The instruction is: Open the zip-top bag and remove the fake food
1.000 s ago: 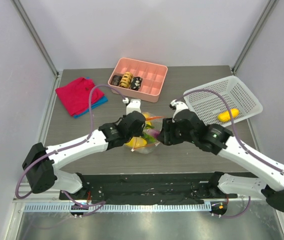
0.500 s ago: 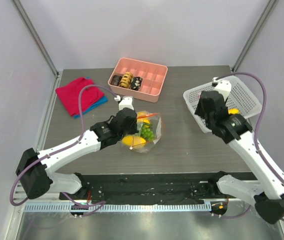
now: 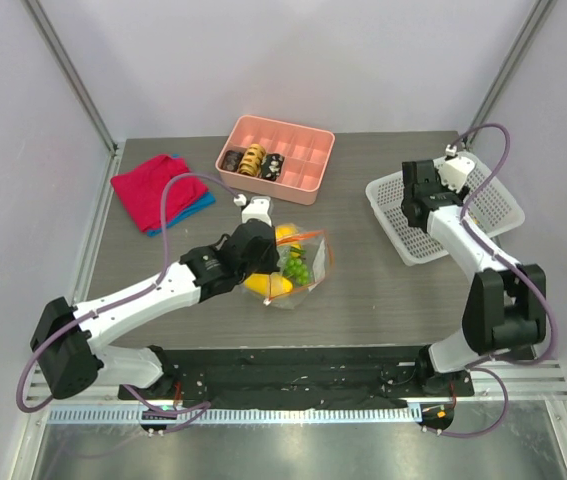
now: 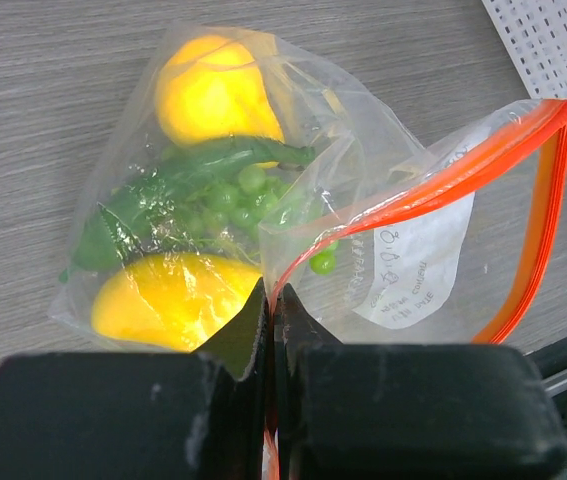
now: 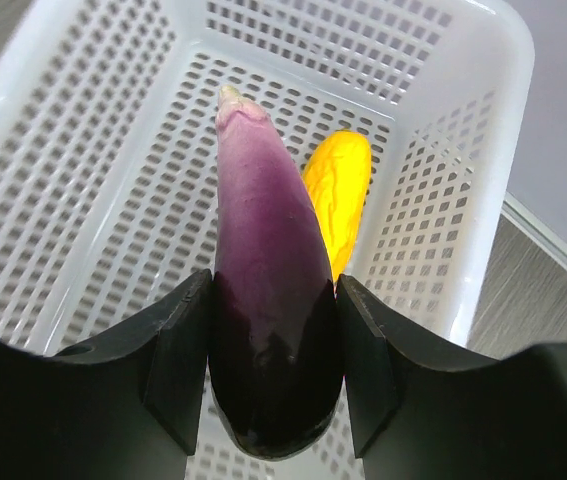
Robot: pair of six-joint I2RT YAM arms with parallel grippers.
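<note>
1. Grips the purple eggplant between the fingers of the right end effector, directly above the white basket.
2. Shows one yellow piece lying inside the basket.
3. Pinches the orange-red zipper strip of the zip-top bag in the tightly clenched left end effector, well left of the basket on the counter.
4. Keeps two yellow pieces, green grapes and a long green vegetable inside the open-mouthed bag.

Robot lab cell: white panel walls, metal frame posts.
</note>
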